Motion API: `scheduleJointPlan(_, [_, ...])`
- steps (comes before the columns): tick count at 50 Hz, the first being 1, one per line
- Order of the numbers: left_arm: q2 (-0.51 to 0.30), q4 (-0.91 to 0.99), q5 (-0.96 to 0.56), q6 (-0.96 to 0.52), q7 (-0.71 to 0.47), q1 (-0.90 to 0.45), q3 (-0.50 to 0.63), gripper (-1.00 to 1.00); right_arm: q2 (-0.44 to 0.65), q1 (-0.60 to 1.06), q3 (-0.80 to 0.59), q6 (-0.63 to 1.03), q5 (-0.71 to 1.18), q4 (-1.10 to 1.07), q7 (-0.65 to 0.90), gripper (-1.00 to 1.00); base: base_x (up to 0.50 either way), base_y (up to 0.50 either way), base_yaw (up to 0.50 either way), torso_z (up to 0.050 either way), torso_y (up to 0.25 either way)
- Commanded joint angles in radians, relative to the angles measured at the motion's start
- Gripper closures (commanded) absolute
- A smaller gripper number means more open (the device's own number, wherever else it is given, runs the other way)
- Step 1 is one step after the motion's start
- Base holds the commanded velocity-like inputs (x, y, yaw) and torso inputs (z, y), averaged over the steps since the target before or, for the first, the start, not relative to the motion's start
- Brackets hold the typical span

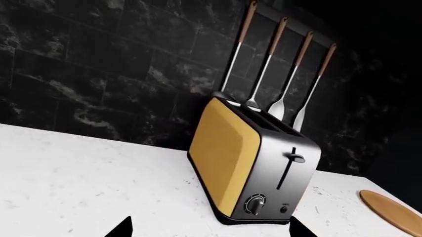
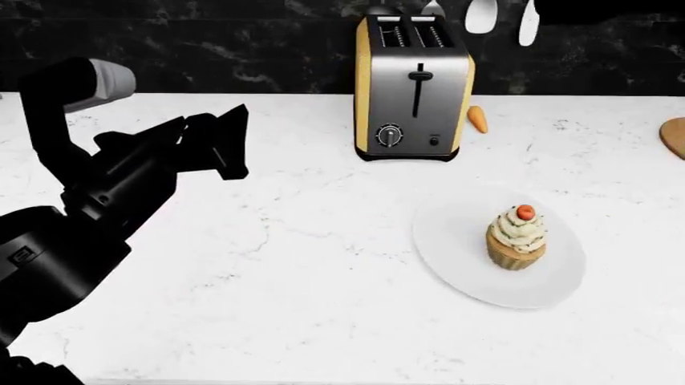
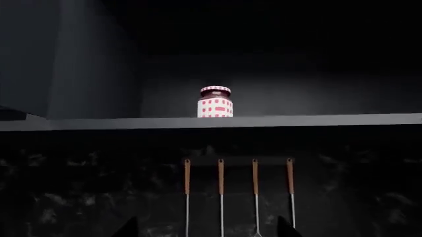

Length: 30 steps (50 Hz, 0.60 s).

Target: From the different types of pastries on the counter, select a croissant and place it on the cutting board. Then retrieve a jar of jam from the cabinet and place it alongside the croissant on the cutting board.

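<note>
And there's the jar of jam (image 3: 215, 102), sitting alone on the cabinet shelf (image 3: 264, 121), close to the shelf's front edge and directly above the rail of hanging utensils (image 3: 237, 190) — the right wrist camera is looking straight at it from some way off. By its look, glass with a checkered lid: rigid, fairly weighty for its size, smooth enough to slip, and it would not forgive a drop onto the counter. Best hold, I'd judge, is square across the labelled body below the lid, jaws level, rather than on the lid rim. The right gripper (image 3: 205, 228) shows only its two dark fingertips at the frame's edge, spread well apart with nothing between them, and it is well short of the jar. Over on the other side, the left gripper (image 2: 214, 138) hangs above the white marble counter (image 2: 268, 265) toward its back edge, left of the yellow toaster (image 2: 413, 88); in its own wrist view the two tips stand wide apart and empty, touching nothing. On the counter's right half a frosted cupcake (image 2: 518, 237) sits on a white plate (image 2: 460, 265), a small carrot (image 2: 477, 119) lies just beside the toaster, and a round wooden cutting board pokes in at the right edge. No croissant in any of these views — so where that pastry lies, I can't say.
</note>
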Motion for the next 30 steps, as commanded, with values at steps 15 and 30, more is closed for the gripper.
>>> scheduleJointPlan(15, [-0.005, -0.009, -0.055, 0.015, -0.001, 0.015, -0.005, -1.00, -0.160, 0.426, -0.333, -0.013, -0.459, 0.515, -0.233, -1.00, 0.00, 0.00, 0.00, 0.000, 0.000])
scheduleJointPlan(30, [-0.029, -0.048, -0.026, 0.053, 0.046, 0.031, 0.015, -1.00, -0.323, 0.706, -0.432, -0.134, -0.618, 0.934, -0.450, -1.00, 0.00, 0.00, 0.00, 0.000, 0.000])
